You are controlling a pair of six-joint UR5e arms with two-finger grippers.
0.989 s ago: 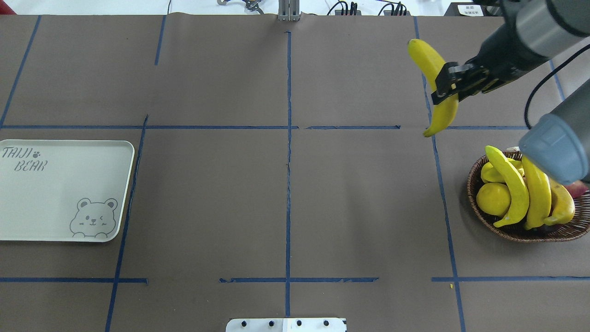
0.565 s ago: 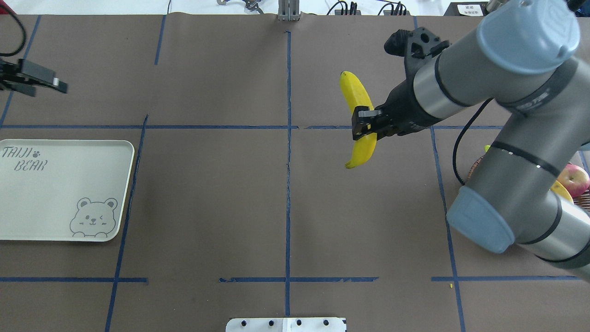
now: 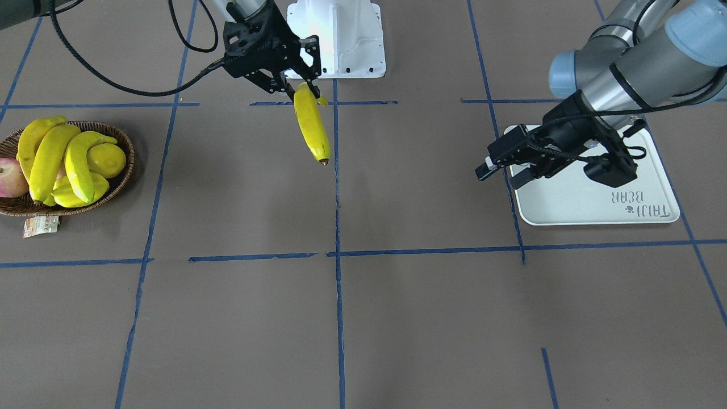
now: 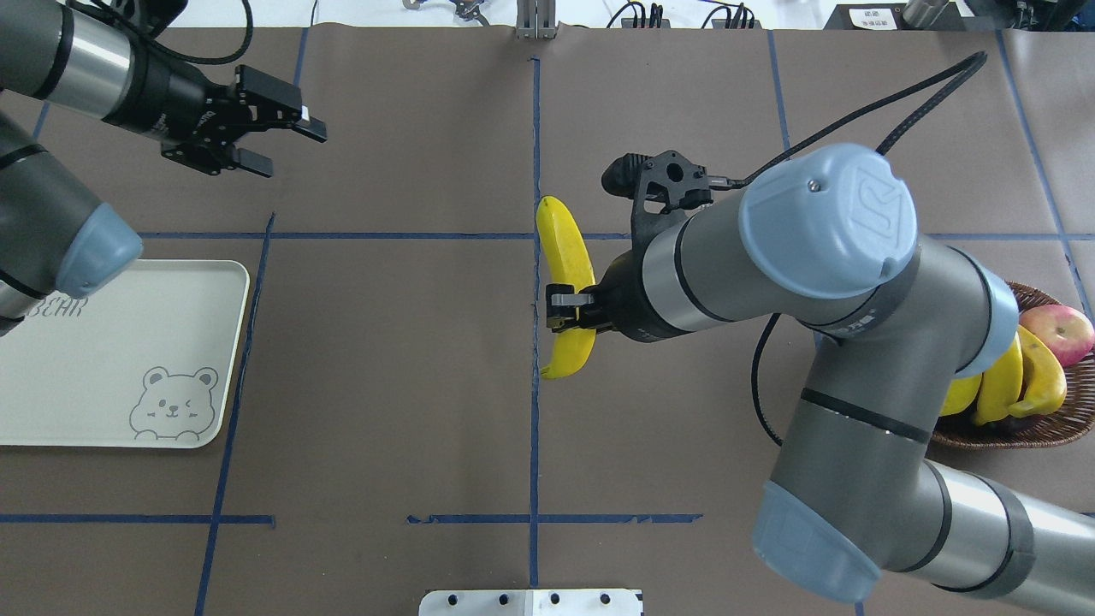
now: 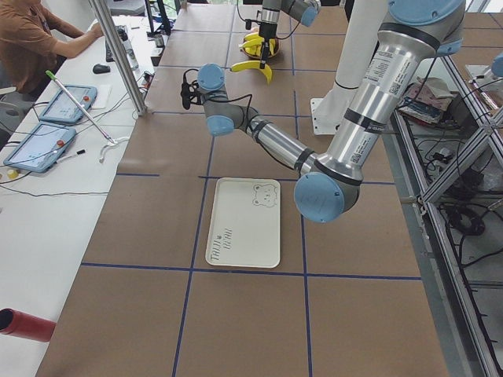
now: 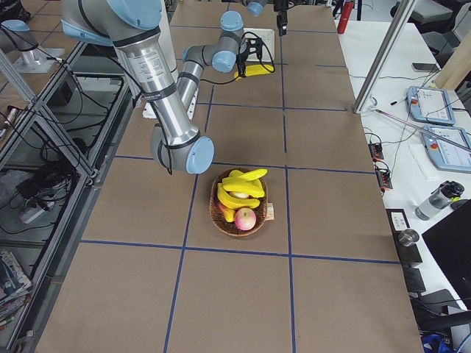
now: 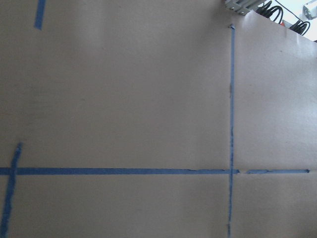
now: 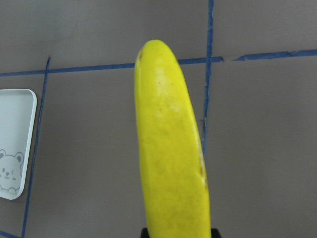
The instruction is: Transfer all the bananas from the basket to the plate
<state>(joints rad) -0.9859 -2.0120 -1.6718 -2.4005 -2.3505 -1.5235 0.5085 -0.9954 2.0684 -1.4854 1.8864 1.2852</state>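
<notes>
My right gripper (image 4: 566,313) is shut on a bright-yellow banana (image 4: 564,253) and holds it in the air over the table's centre line. The same gripper (image 3: 287,86) and banana (image 3: 312,128) show in the front view, and the banana (image 8: 169,163) fills the right wrist view. Three more bananas (image 3: 52,154) lie in the wicker basket (image 3: 128,149) at the far right, partly hidden by my arm overhead (image 4: 1001,381). The white bear plate (image 4: 111,342) lies empty at the left (image 3: 568,205). My left gripper (image 4: 285,147) is open and empty beyond the plate (image 3: 501,174).
The basket also holds a red apple (image 4: 1056,329), a yellow lemon (image 3: 108,160) and another yellow fruit under the bananas. Blue tape lines grid the brown table. The white robot base (image 3: 341,40) stands at the near edge. An operator sits beside the table's far side.
My right arm has carried the banana left, from beyond the basket to the table's centre line. My left arm has come in from the left edge and reached toward the middle.
</notes>
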